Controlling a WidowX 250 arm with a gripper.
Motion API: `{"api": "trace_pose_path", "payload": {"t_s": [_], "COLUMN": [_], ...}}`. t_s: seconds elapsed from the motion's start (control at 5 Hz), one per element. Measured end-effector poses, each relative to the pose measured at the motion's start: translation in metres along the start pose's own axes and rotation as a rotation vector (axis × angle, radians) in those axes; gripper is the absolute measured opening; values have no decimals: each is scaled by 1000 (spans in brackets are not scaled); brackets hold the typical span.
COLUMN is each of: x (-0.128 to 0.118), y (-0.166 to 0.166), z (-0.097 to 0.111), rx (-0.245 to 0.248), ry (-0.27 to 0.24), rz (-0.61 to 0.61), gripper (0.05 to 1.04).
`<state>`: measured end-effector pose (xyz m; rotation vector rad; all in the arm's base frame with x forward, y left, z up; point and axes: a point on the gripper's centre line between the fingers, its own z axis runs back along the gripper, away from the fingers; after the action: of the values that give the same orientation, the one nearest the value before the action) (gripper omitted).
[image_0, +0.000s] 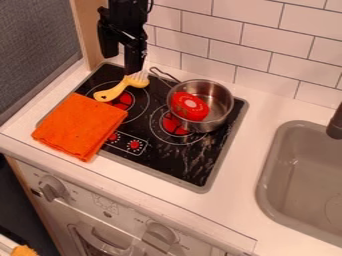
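From the stove's (180, 167) middle, we have room toward five o'clock; the pot (217, 95) blocks two, the yellow utensil (114, 93) eleven, the orange cloth (80, 126) nine.

Your gripper (132, 65) is at the yellow-handled utensil (115, 93) on the stove (177, 167), near a folded orange cloth (79, 126) and a metal pot (222, 100) holding a red object (190, 106).

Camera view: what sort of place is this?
Most likely a toy or play kitchen: a black stovetop with a metal pot on it, a grey sink alongside, and an oven-style front with a knob below.
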<state>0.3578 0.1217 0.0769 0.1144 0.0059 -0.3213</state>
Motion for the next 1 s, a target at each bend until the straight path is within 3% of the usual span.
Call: {"api": "trace_pose_path", "payload": {"t_s": [0.4,0.6,0.8,1.0], "x": [-10,7,26,35], "y": [-15,-43,-83,-94], "z": [-29,-12,-9,-9], "rx": [-35,8,1,11], "ry": [45,-5,-39,-71], "rz": [-16,-151,-295,-360], "gripper": [1000,1000,1000,1000]}}
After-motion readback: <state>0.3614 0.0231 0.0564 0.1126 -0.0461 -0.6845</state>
